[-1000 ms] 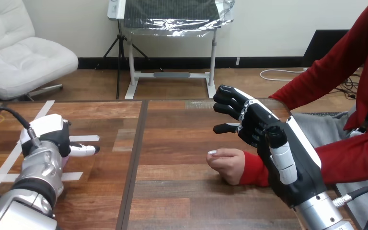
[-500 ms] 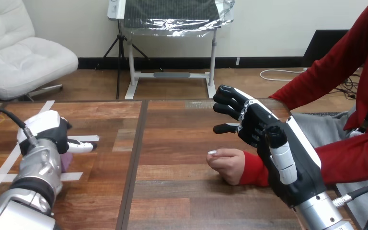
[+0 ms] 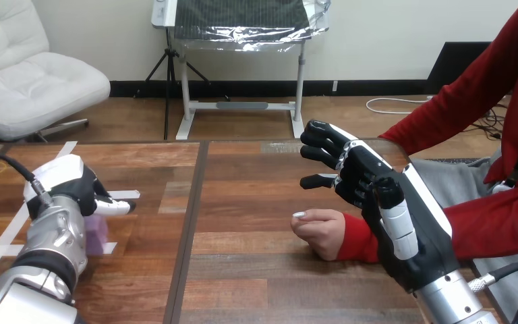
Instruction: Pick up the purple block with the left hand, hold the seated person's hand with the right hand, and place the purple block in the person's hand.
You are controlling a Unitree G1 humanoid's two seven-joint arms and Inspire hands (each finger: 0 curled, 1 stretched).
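Toward the far left part of the table [image 3: 256, 270], my left robot hand [image 3: 74, 183] sits low over the wood with the purple block [image 3: 96, 234] just under its wrist side, resting on the table. I cannot tell whether that robot hand is closed on the block or merely beside it. Compared with half a second ago, it has drawn slightly toward the left edge, and more of the block now shows.

Closer to the right edge, the right robot hand [image 3: 367, 179] is raised with its fingers loosely spread, gripping nothing. It has not moved. Just below its fingers, the person's hand [image 3: 318, 231] lies as a fist on the wood, unchanged.

Planks are brown, split by a dark seam [image 3: 187, 250] running near to far. White tape strips [image 3: 125, 194] lie beyond the left robot hand.
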